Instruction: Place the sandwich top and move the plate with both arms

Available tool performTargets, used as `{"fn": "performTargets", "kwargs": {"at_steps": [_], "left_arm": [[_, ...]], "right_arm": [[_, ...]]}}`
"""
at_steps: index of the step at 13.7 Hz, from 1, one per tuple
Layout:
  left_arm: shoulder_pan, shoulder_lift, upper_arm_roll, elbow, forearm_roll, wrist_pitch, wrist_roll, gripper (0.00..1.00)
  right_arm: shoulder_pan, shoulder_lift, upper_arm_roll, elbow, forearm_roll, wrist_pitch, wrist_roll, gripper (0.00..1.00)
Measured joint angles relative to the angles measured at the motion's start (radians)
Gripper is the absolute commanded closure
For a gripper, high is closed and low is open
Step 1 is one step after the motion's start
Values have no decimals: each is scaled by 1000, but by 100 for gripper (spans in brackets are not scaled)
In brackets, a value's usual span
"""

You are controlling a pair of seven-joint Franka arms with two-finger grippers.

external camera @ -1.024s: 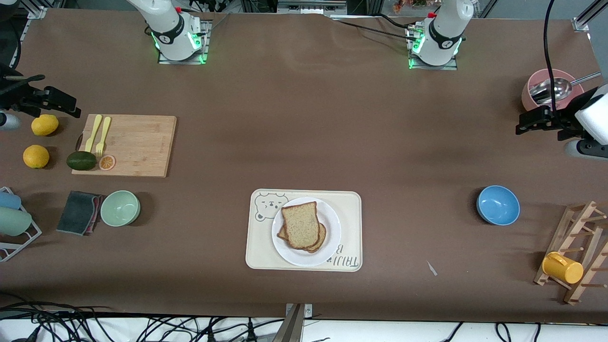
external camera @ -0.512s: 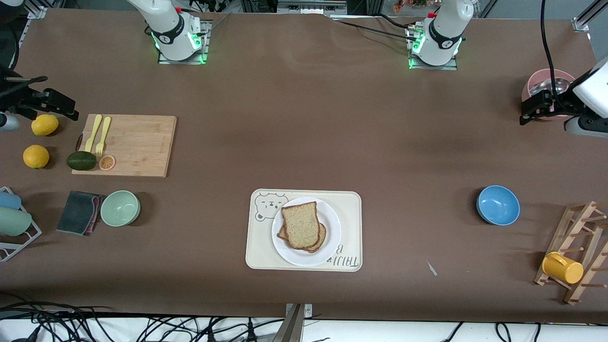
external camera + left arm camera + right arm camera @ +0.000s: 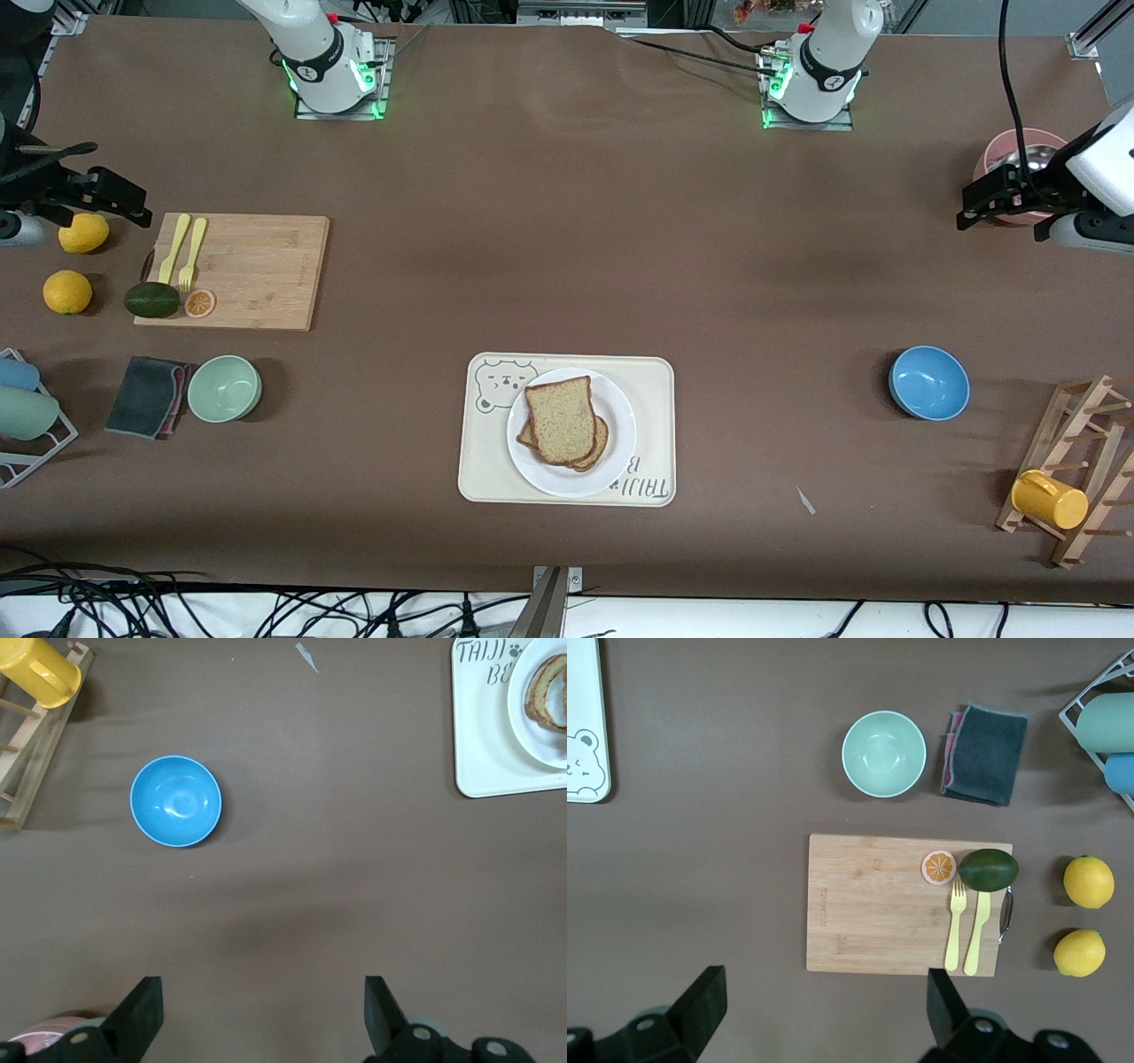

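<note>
Left gripper (image 3: 967,213) and right gripper (image 3: 133,206) both hang spread and empty; sandwich top (image 3: 561,420) sits placed, so grip plate (image 3: 620,452) rims evenly.

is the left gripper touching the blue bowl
Apart. The left wrist view shows the left gripper open, with bare table between it and the blue bowl.
</note>
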Motion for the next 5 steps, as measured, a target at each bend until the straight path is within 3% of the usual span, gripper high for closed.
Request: {"fn": "performTargets", "kwargs": {"at_steps": [5], "left_arm": [[3, 0, -10, -3, 2, 0, 0, 0]], "right_arm": [[0, 0, 1, 0, 2, 0, 0, 0]]}}
